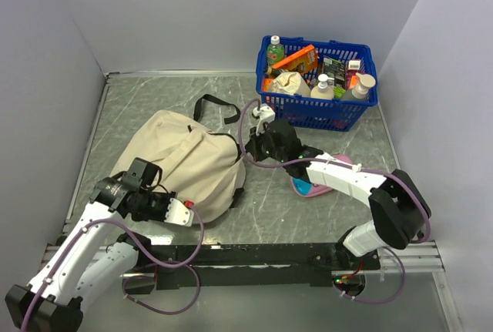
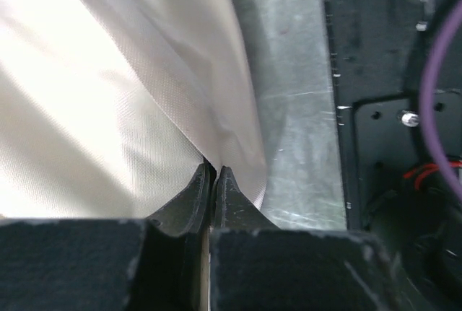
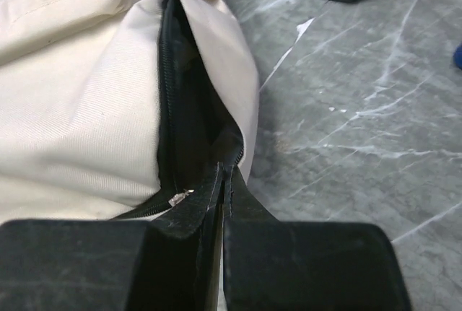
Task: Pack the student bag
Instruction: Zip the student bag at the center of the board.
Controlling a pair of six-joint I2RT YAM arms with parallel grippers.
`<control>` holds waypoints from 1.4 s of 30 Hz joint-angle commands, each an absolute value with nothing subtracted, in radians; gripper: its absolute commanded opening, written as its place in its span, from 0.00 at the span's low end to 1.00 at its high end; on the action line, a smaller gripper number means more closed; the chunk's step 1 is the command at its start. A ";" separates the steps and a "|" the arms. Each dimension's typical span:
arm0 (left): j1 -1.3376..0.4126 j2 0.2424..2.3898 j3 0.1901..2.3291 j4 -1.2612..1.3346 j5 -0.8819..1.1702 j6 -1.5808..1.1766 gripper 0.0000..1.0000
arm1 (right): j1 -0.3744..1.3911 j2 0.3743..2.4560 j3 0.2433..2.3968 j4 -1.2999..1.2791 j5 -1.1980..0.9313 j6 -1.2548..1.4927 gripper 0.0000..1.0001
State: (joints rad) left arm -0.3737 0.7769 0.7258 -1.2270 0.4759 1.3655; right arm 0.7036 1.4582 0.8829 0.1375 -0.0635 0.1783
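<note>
The student bag (image 1: 185, 162) is a big cream fabric backpack lying on the table left of centre, its black strap (image 1: 216, 105) trailing toward the back. My left gripper (image 1: 192, 210) is at the bag's near edge. In the left wrist view it (image 2: 214, 172) is shut, pinching a fold of the cream fabric (image 2: 108, 109). My right gripper (image 1: 250, 147) is at the bag's right side. In the right wrist view it (image 3: 227, 170) is shut on the black zipper trim (image 3: 167, 87), beside the dark gap of the opening in the bag (image 3: 72, 109).
A blue plastic basket (image 1: 323, 112) full of bottles and packets stands at the back right. A small pink and blue case (image 1: 308, 187) lies under my right forearm. Grey walls close in the left, back and right. The black rail (image 2: 390, 145) runs along the near edge.
</note>
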 commanded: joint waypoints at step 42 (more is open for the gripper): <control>-0.514 1.186 0.992 -0.357 0.448 0.333 0.96 | 0.969 1.166 0.657 0.252 -0.126 0.339 0.00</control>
State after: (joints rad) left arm -0.5140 1.1580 0.9676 -0.4889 0.4824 0.4969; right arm 0.9260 1.2026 0.6758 0.1715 -0.1139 0.3435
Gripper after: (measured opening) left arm 0.966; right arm 0.011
